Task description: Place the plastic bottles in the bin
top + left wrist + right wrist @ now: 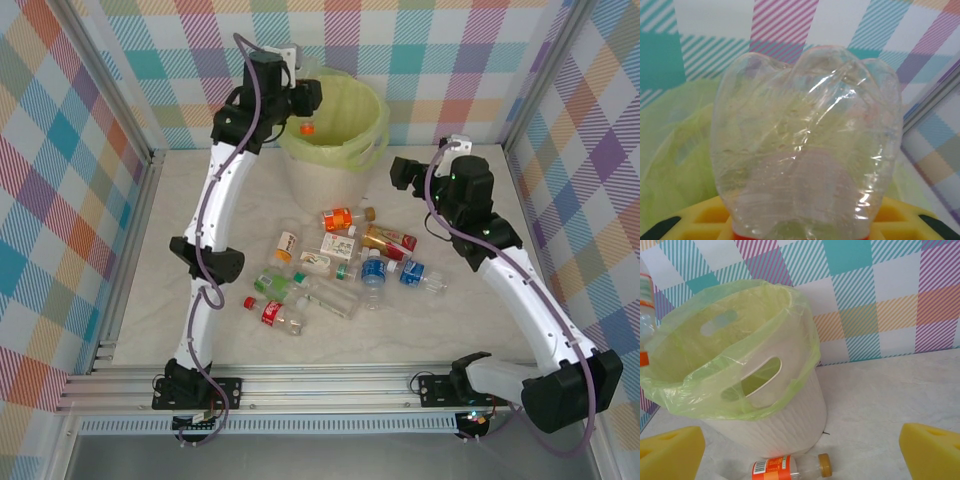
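Bottle, clear with an orange cap, is clamped tight in my left fingers, above the rim of the bin. My right fingers are spread wide and hold nothing, just right of the bin. Other bottles lie scattered on the bench in front of the bin. One orange-labelled bottle lies near its base.

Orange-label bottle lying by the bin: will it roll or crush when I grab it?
The orange-label bottle lies on its round side, so a nudge probably rolls it. Its clear part looks empty: likely light. Thin plastic may dent when squeezed.
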Motion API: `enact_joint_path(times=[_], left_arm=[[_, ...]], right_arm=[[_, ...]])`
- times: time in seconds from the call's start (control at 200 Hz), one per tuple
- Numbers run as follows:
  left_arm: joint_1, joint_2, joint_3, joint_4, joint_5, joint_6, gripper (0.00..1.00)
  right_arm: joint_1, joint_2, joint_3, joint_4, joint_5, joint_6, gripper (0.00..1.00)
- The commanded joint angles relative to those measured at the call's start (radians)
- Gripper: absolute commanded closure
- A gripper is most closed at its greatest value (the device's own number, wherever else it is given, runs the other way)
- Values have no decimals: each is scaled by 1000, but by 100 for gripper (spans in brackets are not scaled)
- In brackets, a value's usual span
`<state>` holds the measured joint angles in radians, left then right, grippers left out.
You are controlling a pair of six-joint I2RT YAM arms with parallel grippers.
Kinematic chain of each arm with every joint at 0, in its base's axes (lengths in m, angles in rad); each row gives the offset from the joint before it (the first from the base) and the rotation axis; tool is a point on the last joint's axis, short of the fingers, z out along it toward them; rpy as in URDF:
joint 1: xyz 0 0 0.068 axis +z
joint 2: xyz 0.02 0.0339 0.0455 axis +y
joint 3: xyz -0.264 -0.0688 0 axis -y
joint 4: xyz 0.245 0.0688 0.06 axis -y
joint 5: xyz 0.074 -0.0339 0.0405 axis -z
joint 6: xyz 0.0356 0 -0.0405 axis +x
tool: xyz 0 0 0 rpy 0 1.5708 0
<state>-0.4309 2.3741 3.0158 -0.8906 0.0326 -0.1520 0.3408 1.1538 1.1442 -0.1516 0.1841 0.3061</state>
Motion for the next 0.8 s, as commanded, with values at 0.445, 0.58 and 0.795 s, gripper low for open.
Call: enact_joint_path(times=[0.445, 0.58, 0.795], left_arm=[[-6, -28, -248, 75, 85, 5, 0], [-8, -197, -558, 210, 66, -11, 0], [-26, -447, -904, 395, 42, -30, 0]], right_arm=[[-2, -19, -23, -11, 22, 5, 0], [-2, 8, -45, 23, 19, 19, 0], [-3, 75, -58, 58, -12, 31, 0]])
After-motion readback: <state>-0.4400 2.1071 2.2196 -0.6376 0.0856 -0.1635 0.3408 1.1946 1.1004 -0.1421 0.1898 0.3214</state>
